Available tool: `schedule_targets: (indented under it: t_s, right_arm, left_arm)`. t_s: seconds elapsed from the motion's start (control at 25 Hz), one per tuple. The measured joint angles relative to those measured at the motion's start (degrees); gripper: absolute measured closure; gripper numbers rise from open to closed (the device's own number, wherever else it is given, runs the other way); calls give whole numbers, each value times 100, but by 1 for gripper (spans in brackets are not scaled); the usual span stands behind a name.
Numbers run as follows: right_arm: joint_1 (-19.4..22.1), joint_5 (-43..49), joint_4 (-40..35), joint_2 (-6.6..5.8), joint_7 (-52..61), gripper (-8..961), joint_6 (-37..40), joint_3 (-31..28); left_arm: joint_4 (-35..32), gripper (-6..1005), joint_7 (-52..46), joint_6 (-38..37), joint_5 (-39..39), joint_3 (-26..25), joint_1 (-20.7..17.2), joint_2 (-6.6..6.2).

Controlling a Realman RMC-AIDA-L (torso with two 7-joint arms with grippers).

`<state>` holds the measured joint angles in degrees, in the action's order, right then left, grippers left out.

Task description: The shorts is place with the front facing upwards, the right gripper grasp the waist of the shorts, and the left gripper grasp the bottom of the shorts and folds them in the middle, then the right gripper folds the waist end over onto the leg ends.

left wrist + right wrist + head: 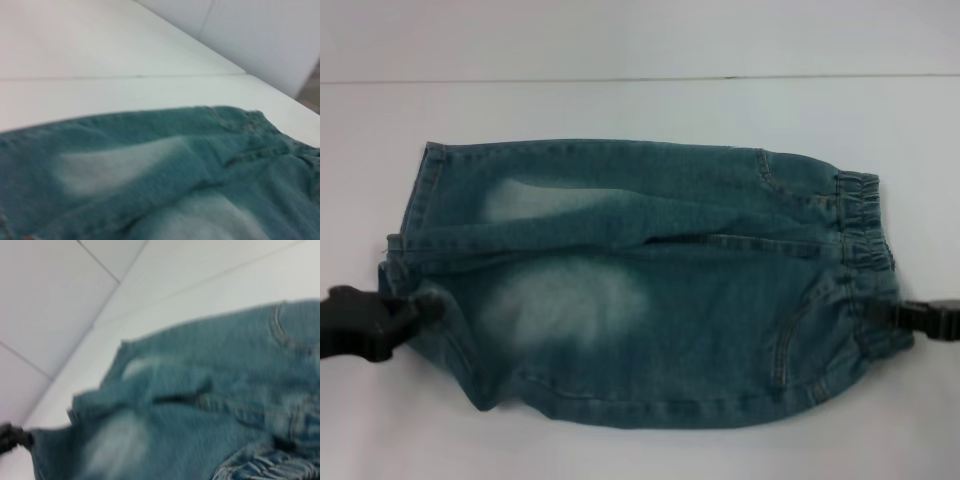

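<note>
Denim shorts (640, 290) lie spread across the white table (620, 100), left gripper (415, 312) pinching a leg end (425, 300) and right gripper (880, 312) pinching the elastic waist (865, 235).

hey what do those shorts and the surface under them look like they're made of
The shorts look like washed denim: blue-green woven cloth with pale faded thigh patches, stitched pocket seams, and a puckered, apparently elastic waist. The table looks like smooth white laminate or painted board with a matte finish; which one can't be told. The left pincer and right pincer look like black plastic or metal.
</note>
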<state>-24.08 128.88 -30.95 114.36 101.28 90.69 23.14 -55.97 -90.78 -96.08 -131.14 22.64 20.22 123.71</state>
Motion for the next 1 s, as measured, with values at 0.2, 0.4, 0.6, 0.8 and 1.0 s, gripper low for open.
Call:
schedule_targets:
  t_s: [0.2,0.4,0.6,0.8,1.0]
  right_arm:
    - [-24,-689,48,-19,122,897,-7,-102]
    - [-107,-1132,58,42,313,898,-254,-102]
    - [-177,-1907,190,133,397,898,-638,-100]
    - [-219,-2604,445,145,365,898,-1106,-99]
    - [-313,-2919,587,157,326,897,-1485,-104]
  left_arm:
    - [-78,982,98,264,433,-372,-5,-4]
    - [-77,981,146,549,811,-433,24,-14]
    - [-72,980,163,979,1000,-446,88,-14]
    - [12,981,157,1542,1393,-444,109,-7]
    - [172,981,140,2007,1560,-423,229,6]
